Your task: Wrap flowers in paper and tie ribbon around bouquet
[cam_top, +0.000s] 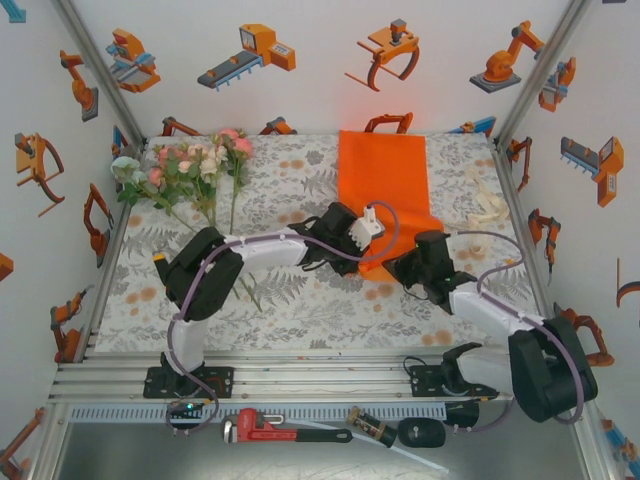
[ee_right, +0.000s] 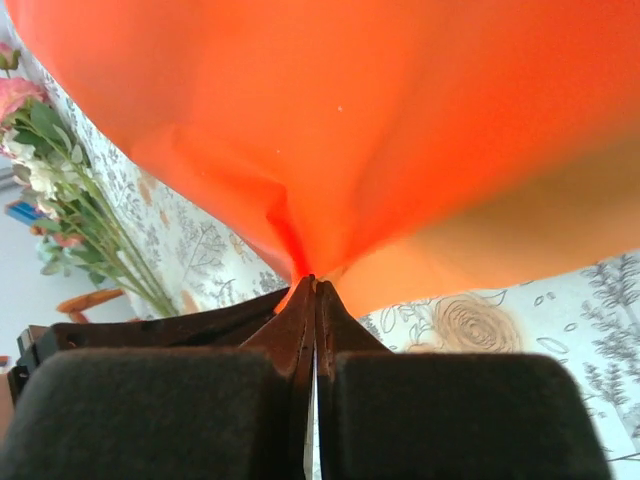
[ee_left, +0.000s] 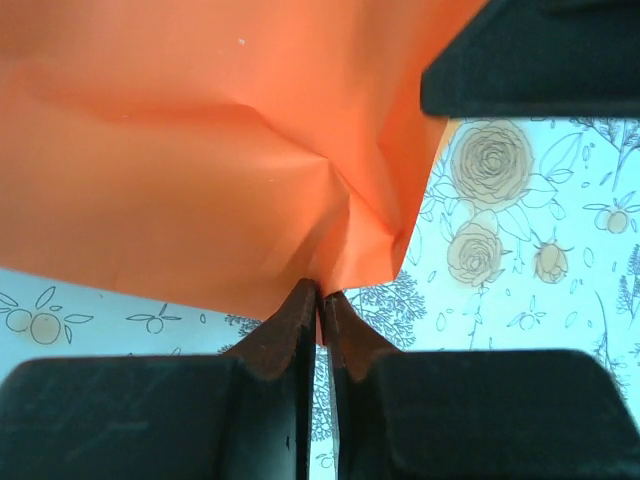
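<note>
Two arms meet at the near end of the paper, both gripping it.

- flowers (cam_top: 190, 165): loose bunch at the back-left of the counter (cam_top: 290, 305). Blooms face the back wall and stems point to the front. Well apart from the paper.
- left arm (cam_top: 270, 248): reaches across to the middle. The left jaws are together, clamped on the paper's edge. In the wrist view the fingertips (ee_left: 290, 325) pinch the sheet, creases fan out from the pinch, and the sheet is lifted off the printed cloth there.
- paper (cam_top: 385, 175): orange sheet, back-centre to right, long side running front to back. The far end is near the back wall and the near end is bunched up between the two arms.
- right arm (cam_top: 480, 310): the right jaws sit just beside the left ones, slightly right. They are pressed tight on the paper's edge too. In the right wrist view the sheet billows above the fingertips (ee_right: 290, 330), with the flowers at that view's left edge.
- ribbon (cam_top: 490, 205): loose cream heap right of the paper, near the right wall. It is clear of the sheet and of both arms.
</note>
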Robot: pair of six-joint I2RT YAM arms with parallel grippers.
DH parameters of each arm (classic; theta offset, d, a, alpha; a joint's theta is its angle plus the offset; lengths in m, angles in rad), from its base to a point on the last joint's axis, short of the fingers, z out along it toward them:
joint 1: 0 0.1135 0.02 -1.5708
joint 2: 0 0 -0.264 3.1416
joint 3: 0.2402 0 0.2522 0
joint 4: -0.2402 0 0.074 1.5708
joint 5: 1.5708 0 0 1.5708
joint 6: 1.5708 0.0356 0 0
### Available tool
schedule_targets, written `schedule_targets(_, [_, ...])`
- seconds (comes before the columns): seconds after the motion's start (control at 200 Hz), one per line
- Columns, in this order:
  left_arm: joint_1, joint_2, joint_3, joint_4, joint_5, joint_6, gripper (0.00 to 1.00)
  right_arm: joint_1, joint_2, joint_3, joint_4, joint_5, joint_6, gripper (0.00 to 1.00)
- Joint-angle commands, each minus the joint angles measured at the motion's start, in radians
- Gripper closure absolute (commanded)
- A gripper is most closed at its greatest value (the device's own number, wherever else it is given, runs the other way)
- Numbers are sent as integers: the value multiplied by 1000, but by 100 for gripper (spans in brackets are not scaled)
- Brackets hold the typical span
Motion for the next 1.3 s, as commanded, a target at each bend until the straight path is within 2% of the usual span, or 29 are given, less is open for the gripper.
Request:
schedule_targets(0.0, [7, -70, -38, 47, 28, 15, 63, 1, -31, 27, -22, 100, -121, 100])
schedule_targets(0.085, [7, -106, -85, 98, 35, 20, 40, 2, -28, 44, -15, 77, -138, 100])
schedule_targets(0.12, [6, -124, -104, 117, 42, 22, 34, 2, -24, 52, -10, 62, -143, 100])
schedule_targets(0.205, [-1, -165, -149, 191, 63, 11, 25, 1, -19, 69, -2, 37, -140, 100])
schedule_targets(0.305, [-17, -162, -155, 287, 61, -40, 21, 2, -16, 91, -3, 16, -133, 100])
schedule_targets(0.441, [-56, -99, -113, 395, 1, -105, 20, 3, -22, 106, 4, -19, -114, 100])
schedule_targets(0.516, [-68, -66, -89, 414, -28, -117, 27, 5, -30, 114, -2, -29, -118, 100])
schedule_targets(0.666, [-62, -39, -93, 450, -95, -166, 33, 6, -39, 108, 2, -44, -114, 100])
schedule_targets(0.831, [-46, -19, -99, 494, 15, -240, 35, 8, -37, 110, 4, -49, -119, 100])
schedule_targets(1.011, [19, -142, -240, 553, 12, -265, 33, 9, -90, 143, -90, 7, -182, 100])
schedule_targets(1.096, [55, -197, -294, 568, 46, -291, 33, 8, -102, 155, -109, 10, -200, 100])
schedule_targets(1.297, [44, -268, -328, 613, 63, -315, 33, 8, -98, 183, -125, 2, -217, 100])
